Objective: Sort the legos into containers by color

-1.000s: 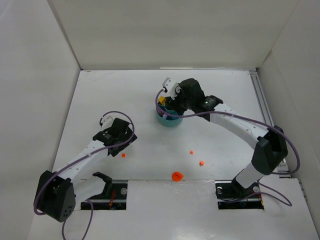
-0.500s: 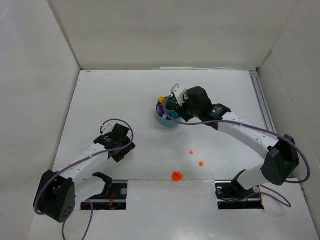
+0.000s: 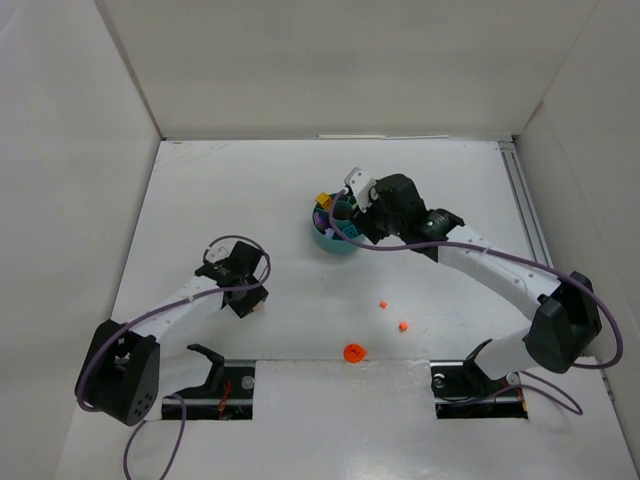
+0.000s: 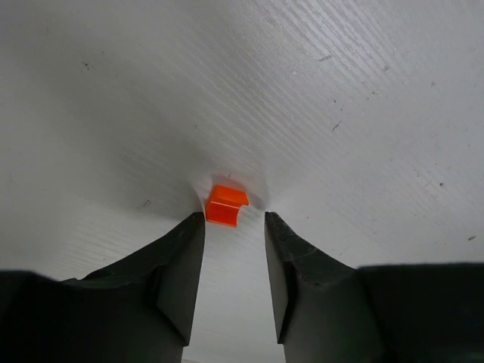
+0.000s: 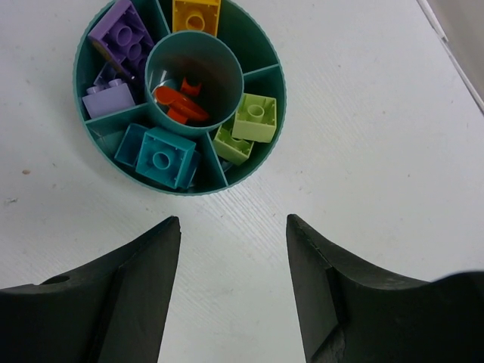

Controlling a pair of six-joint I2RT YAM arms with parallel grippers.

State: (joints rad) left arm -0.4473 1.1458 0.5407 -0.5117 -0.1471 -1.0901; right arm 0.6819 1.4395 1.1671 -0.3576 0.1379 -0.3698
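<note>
Left gripper (image 4: 234, 219) has dropped to the table (image 4: 340, 91) and narrowed its jaws, and right gripper (image 5: 233, 223) has drawn back from over the dish (image 5: 181, 190). The left jaws stand a little apart with an orange piece (image 4: 227, 204) on the table at their tips. The left finger (image 4: 185, 257) is about at the piece's edge and the right one is just clear, so nothing is clamped. The right jaws hang wide and empty, just near of the dish. The dish's centre cup holds orange bits (image 5: 181, 106). Its ring holds purple (image 5: 121, 38), yellow (image 5: 195, 13), lime (image 5: 253, 117) and turquoise (image 5: 160, 155) bricks, each colour in its own section. Two orange dots (image 3: 383, 303) (image 3: 403, 326) and an orange round (image 3: 354, 352) lie loose on the table, well apart from the dish.
</note>
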